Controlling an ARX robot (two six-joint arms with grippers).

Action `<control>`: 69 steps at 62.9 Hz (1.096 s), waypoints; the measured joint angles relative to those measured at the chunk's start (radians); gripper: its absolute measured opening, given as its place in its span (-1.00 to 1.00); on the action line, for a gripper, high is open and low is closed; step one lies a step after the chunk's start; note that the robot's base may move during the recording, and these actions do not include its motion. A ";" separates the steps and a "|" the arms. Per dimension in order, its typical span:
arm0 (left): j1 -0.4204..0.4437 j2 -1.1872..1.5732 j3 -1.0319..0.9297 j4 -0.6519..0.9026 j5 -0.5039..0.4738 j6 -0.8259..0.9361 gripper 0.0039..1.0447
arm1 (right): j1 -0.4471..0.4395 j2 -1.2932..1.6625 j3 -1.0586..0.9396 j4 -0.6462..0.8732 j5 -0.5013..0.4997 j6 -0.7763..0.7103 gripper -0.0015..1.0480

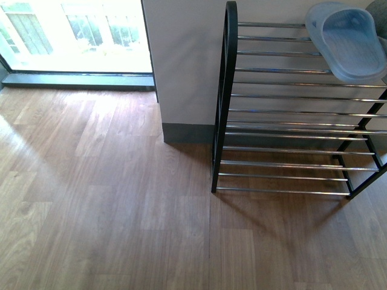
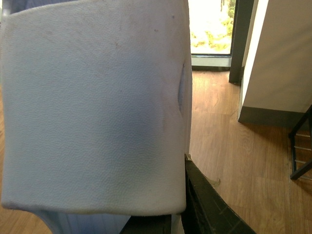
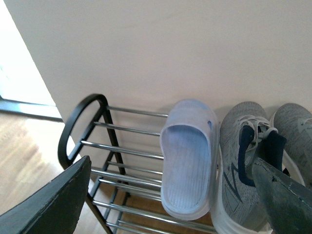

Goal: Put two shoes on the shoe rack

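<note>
1. One pale blue slide (image 3: 187, 158) lies sole-down on the rack's (image 1: 284, 109) top chrome bars, just beside two grey sneakers (image 3: 243, 161)
2. A second pale slide (image 2: 92, 107) fills the left wrist view, off the rack

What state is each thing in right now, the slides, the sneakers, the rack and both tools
Pale blue slide on rack: lying flat on the top tier, sole down, beside the sneakers.
Second pale blue slide: fills the left wrist view, seemingly held in the left tool, off the rack.
Grey sneakers: side by side on the top tier.
Shoe rack: upright against the wall, lower tiers bare.
Right tool: open, holding nothing.
</note>
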 joint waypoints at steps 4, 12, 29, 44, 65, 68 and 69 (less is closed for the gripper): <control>0.000 0.000 0.000 0.000 0.000 0.000 -0.97 | -0.036 -0.074 -0.077 0.029 -0.053 0.040 0.82; 0.000 0.000 0.000 0.000 0.000 0.000 -0.97 | -0.112 -0.208 -0.237 0.125 -0.141 0.127 0.82; 0.000 0.000 0.000 0.000 0.000 0.000 -0.97 | -0.143 -0.278 -0.352 0.206 -0.045 0.151 0.67; 0.000 0.000 0.000 0.000 0.000 0.000 -0.97 | -0.067 -0.438 -0.470 0.148 0.114 0.047 -0.16; 0.000 0.000 0.000 0.000 0.000 0.000 -0.97 | 0.039 -0.649 -0.570 0.033 0.241 0.030 -0.97; 0.000 0.000 0.000 0.000 0.000 0.000 -0.97 | 0.066 -0.681 -0.579 0.011 0.250 0.030 -0.97; 0.000 0.000 0.000 0.000 0.000 0.000 -0.97 | 0.069 -0.687 -0.581 0.007 0.249 0.030 -0.97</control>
